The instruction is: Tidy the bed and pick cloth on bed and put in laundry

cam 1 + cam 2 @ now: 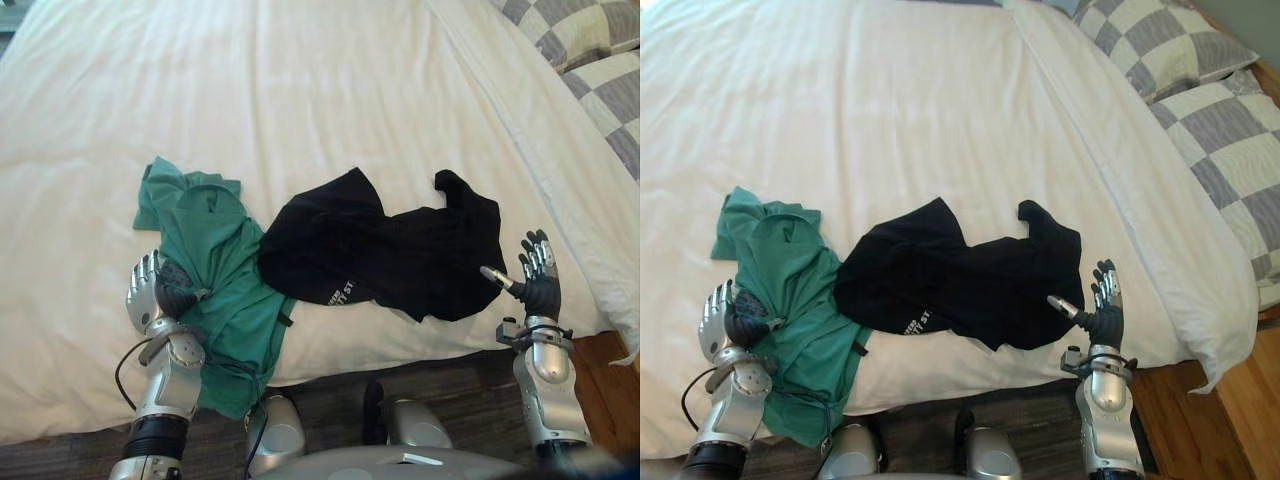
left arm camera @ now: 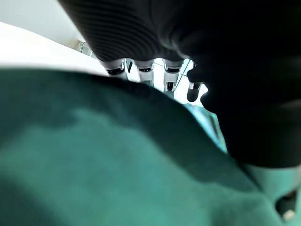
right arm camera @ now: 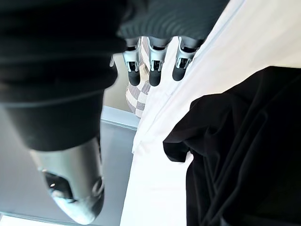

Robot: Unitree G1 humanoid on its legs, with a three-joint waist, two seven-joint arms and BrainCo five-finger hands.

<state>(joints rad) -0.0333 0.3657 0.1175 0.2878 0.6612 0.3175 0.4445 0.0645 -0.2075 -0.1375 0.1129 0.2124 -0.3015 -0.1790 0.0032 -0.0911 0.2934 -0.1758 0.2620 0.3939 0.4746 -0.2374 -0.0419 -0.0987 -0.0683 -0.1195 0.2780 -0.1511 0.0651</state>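
Green shirt (image 1: 215, 270) lies at the bed's (image 1: 300, 90) near edge, its tail hanging over, partly behind the left arm; a black shirt (image 1: 390, 255) overlaps it. Left hand (image 1: 150, 295) rests on the green cloth, fingers straight. Right hand (image 1: 540, 285), fingers upright and apart, stands just beside the black shirt. Right eye view shows more of the checked pillows (image 1: 1200, 60).
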